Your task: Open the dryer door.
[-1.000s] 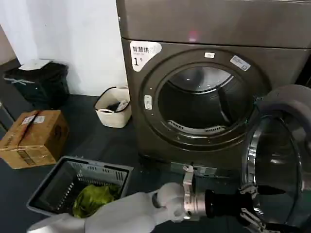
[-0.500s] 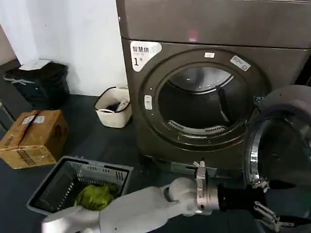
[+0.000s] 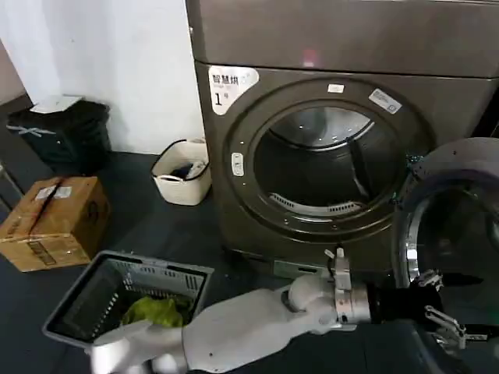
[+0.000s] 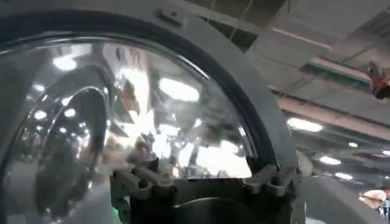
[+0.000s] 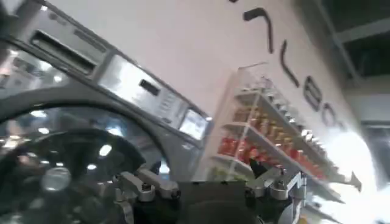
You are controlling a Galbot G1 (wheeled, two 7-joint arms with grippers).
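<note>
White wall [image 3: 117,70] behind a dark floor [image 3: 156,222]; shelves [image 5: 268,152], perhaps of bottles, under ceiling lights [image 4: 308,125].

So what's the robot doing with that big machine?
The robot is opening the dryer. Its left arm reaches across the front, and the left gripper, fingers spread, is at the inside of the dryer door. The door is swung wide to the right, so the drum opening shows. A laundry basket with green cloth sits on the floor.

The dryer [image 3: 312,140] is brown-grey with a white sticker [image 3: 231,82], its dryer door [image 3: 456,226] chrome-ringed around dark glass, beside a grey basket [image 3: 93,292] of yellow-green cloth [image 3: 156,310] and a tan box [image 3: 54,220].
</note>
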